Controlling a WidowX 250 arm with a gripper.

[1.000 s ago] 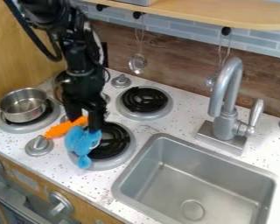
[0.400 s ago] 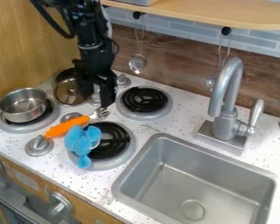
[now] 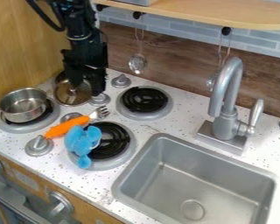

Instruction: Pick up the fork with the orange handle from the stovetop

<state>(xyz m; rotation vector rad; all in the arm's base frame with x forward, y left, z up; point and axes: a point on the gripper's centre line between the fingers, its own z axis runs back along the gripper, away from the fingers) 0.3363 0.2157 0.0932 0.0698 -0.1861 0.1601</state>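
From here, the gripper (image 3: 87, 91) looks empty, fingers parted by the lid (image 3: 64, 97); I'd square it up gently before closing (smooth lids slip).

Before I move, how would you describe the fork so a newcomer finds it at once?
Left of the sink, find the burner partly covered by a blue object. The fork lies close beside that object, its metal tines toward the wall. Nothing nearby shares its orange handle.

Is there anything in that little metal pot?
Empty: the pot has no lid on, and its bare metal bottom shows.
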